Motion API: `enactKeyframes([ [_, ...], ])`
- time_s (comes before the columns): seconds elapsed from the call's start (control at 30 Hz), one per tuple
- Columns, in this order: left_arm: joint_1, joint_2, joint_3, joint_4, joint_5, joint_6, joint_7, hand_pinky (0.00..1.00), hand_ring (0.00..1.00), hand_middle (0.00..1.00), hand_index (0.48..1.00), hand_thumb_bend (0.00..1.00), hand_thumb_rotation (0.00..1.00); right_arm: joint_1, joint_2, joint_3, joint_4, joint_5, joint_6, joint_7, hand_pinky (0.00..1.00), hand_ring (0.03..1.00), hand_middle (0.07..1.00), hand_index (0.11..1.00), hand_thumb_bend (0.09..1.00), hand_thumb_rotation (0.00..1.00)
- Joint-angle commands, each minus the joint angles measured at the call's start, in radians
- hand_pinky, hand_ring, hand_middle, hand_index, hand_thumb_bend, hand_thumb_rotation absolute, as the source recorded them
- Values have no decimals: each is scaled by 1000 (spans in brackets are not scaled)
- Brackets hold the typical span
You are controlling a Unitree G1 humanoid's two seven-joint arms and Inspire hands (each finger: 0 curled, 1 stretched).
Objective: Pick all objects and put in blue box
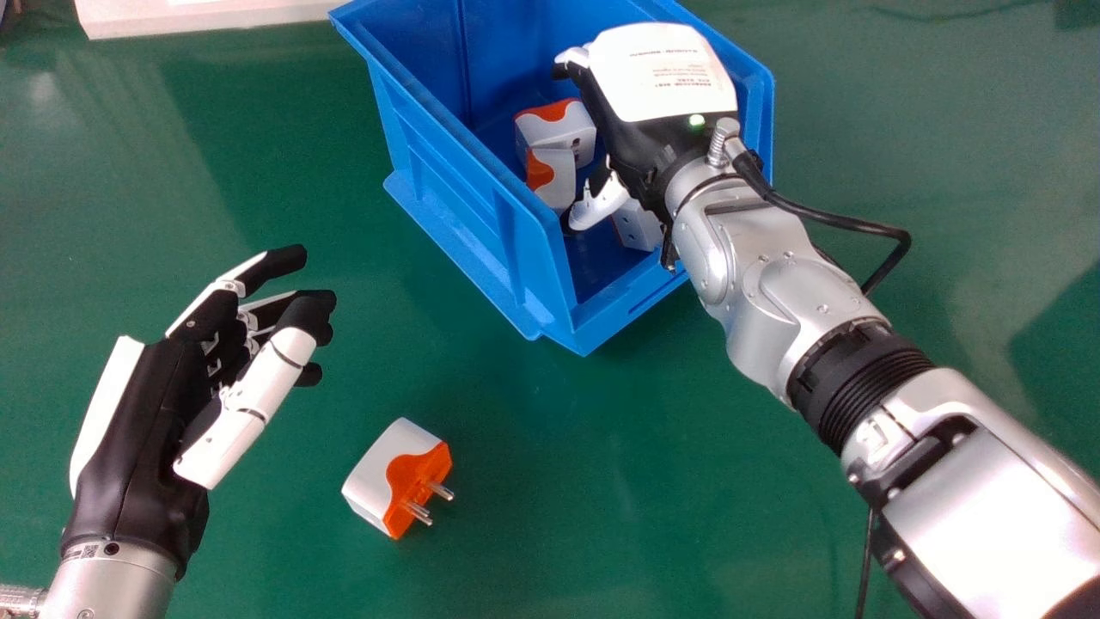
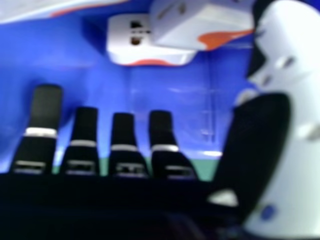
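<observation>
Hanging spread inside the blue box point(image 1: 447, 185), the right hand point(image 1: 657, 73) is gripping nothing, the left hand point(image 1: 133, 430) held still in the air. The tabletop adapter point(image 1: 375, 471), likely light, stiff, is inviting a side grip.

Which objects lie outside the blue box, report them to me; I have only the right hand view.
Observer: One white-and-orange plug adapter lies on the green table, outside the blue box.
Operator: Tell me which way its prongs point.
Observer: Toward the robot's right and somewhat back toward the robot, as the head view shows.
Operator: Name the hand nearer to it.
Observer: The left hand, off to the adapter's left.
</observation>
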Motion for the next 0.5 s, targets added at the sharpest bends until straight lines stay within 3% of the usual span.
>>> enactKeyframes([
  [0.0,-4,14,2,-13,3,-8,1,647,728,761,836,596,669,-29,-18,-3,-31,-5,9,-29,939,979,983,976,604,448],
  [0.47,-17,25,-1,-12,9,17,5,654,734,767,841,597,676,47,-50,-41,-211,13,49,-15,978,999,999,999,570,462],
])
